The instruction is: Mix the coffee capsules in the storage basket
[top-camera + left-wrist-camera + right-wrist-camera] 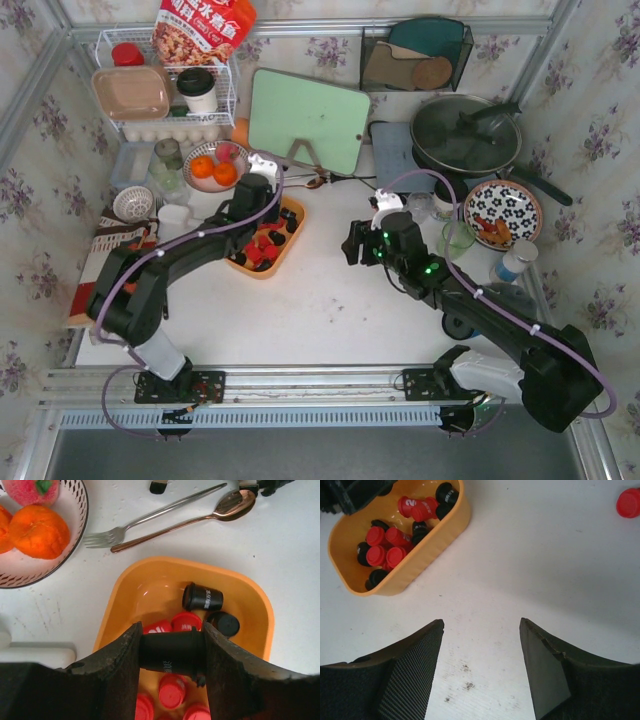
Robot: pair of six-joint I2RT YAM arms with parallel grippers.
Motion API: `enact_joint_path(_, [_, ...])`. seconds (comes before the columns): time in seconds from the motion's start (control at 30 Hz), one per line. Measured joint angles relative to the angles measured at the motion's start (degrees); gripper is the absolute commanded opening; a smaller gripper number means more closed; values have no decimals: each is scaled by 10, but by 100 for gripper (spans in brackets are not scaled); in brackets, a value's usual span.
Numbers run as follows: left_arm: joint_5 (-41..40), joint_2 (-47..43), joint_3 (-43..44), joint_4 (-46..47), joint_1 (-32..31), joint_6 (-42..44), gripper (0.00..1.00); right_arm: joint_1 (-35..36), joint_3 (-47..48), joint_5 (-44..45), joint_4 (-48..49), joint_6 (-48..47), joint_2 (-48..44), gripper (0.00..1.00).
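Left gripper [172,655]: clamped on a black capsule [165,652], whose long axis runs finger to finger.
Basket [200,567]: directly beneath the left gripper, with red and black capsules [382,552] inside.
Right gripper [481,630]: jaws wide, empty, well apart from basket.
Nearer arm: left.

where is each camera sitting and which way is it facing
Top external: fixed above and behind the bases, looking down on the table; left arm and right arm show.
Left wrist: looks down into the storage basket; left gripper clamps a black capsule.
Right wrist: low over the table, facing the basket; open right gripper shows.
Shared: all three see the basket and coffee capsules.
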Motion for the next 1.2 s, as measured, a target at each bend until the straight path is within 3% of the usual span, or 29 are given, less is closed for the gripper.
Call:
enact_joint_path(0.13, [-3, 57, 47, -10, 8, 1, 34, 0, -11, 0, 21, 2, 19, 71])
enact_joint_path(0.4, [-9, 102, 97, -21, 17, 3, 54, -11, 2, 59, 59, -19, 88, 76])
enact_joint_path(0.67, [-12, 108, 98, -25, 20, 3, 72, -114, 69, 66, 85, -36, 203, 72])
enact_joint_path(0.93, [-8, 64, 63, -12, 20, 9, 73, -167, 156, 48, 101, -51, 326, 66])
enact_joint_path(1.2, [16, -33, -16, 5, 6, 6, 74, -172, 194, 80, 132, 5, 397, 63])
